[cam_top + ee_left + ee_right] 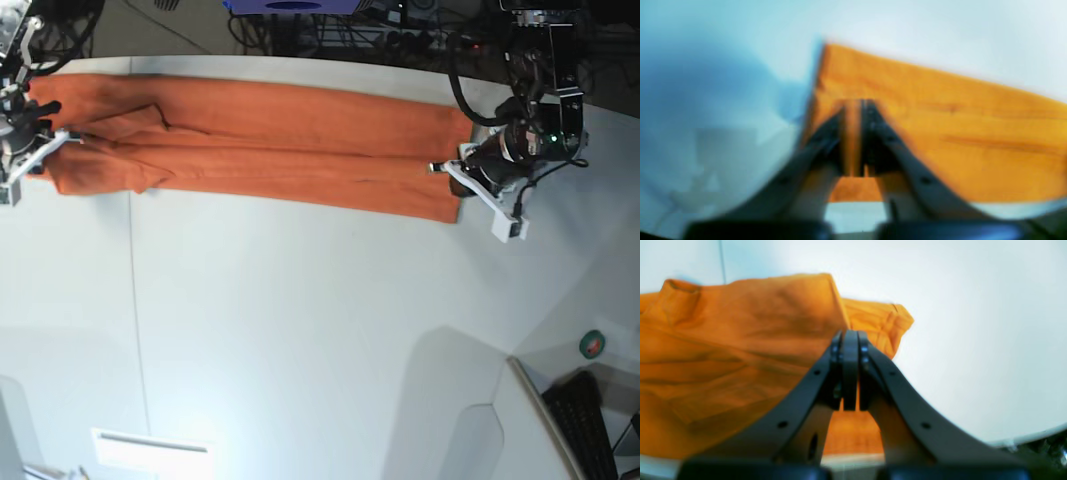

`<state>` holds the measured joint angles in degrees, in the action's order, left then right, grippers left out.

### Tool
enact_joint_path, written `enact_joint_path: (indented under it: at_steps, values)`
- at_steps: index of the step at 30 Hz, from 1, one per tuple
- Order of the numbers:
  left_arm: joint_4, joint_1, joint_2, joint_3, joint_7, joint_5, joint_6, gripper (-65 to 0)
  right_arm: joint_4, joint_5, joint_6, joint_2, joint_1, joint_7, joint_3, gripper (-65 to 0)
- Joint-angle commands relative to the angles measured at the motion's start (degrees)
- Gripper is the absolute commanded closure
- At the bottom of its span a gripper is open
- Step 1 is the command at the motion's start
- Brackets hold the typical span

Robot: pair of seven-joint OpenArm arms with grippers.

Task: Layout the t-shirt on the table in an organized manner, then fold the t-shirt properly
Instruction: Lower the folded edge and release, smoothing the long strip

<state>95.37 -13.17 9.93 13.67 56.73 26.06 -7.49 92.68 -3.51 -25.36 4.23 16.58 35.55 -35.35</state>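
The orange t-shirt (280, 140) lies along the far side of the white table (300, 330) as a long, narrow strip. My left gripper (452, 175) is at the strip's right end. In the blurred left wrist view its jaws (853, 106) are shut with orange cloth (940, 116) between them. My right gripper (55, 140) is at the strip's left end, where a sleeve is bunched. In the right wrist view its jaws (850, 336) are shut at the edge of the rumpled cloth (723, 356).
A thin seam line (135, 300) runs down the table's left part. A grey side surface (480, 420) stands at the lower right, with a keyboard (585, 420) and a green tape roll (593, 345) beyond it. Cables (350, 30) lie behind the table's curved far edge.
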Motion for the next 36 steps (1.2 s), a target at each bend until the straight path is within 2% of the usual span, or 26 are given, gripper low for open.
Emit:
enact_joint_path:
  at_steps: [1, 4, 8, 14, 19, 24, 30, 32, 35, 36]
  values:
    - [-0.56, 0.47, 0.40, -0.18, -0.77, 0.18, 0.06, 0.0, -0.68, -0.32, 0.00, 0.65, -1.33, -0.96, -0.38, 0.0]
    - [-5.75, 2.22, 0.31, -0.97, -2.53, 0.27, 0.06, 0.0, -6.13, -0.32, 0.00, 1.27, -3.52, -0.96, -0.47, 0.0]
    - [-13.04, 3.37, 0.31, -0.88, -8.86, 0.27, 0.06, 0.0, -16.24, -0.32, 0.00, 4.25, -7.30, -1.13, -0.56, 0.0]
    - [-21.57, 8.64, 0.40, -0.97, -10.36, 0.27, 0.06, 0.0, -26.53, -0.32, 0.00, 6.89, -13.63, -1.48, -0.12, 0.0]
    - [-27.02, 13.92, 0.40, -0.97, -12.11, 0.27, 0.06, 0.0, -26.88, -0.23, 0.00, 6.98, -17.77, -1.48, -0.03, 0.0]
    - [-21.13, 14.44, 0.57, -0.70, -11.85, 0.70, 0.06, 0.0, -24.33, -0.23, 0.00, 7.95, -19.26, -1.22, -0.03, 0.0]
    - [-9.44, 11.28, 0.66, 5.54, -4.38, 0.79, -0.12, 0.0, -9.12, -0.23, 0.00, 7.24, -13.19, -1.04, -0.21, 0.0]
    - [-8.82, 11.10, 0.75, 7.91, -3.59, 0.79, -3.37, 0.0, -5.52, -0.23, 0.00, 6.28, -11.17, -1.04, -0.12, 0.0]
    - [-9.17, 10.75, 0.75, 11.78, -3.50, 0.79, -12.43, 0.0, -3.23, -0.23, -0.09, 5.75, -9.33, -1.04, -0.12, 0.0]
    - [-9.26, 10.66, 0.75, 12.75, -3.50, 0.44, -15.24, -2.8, -3.15, -0.23, -0.09, 5.75, -8.89, -1.04, -0.12, 0.0]
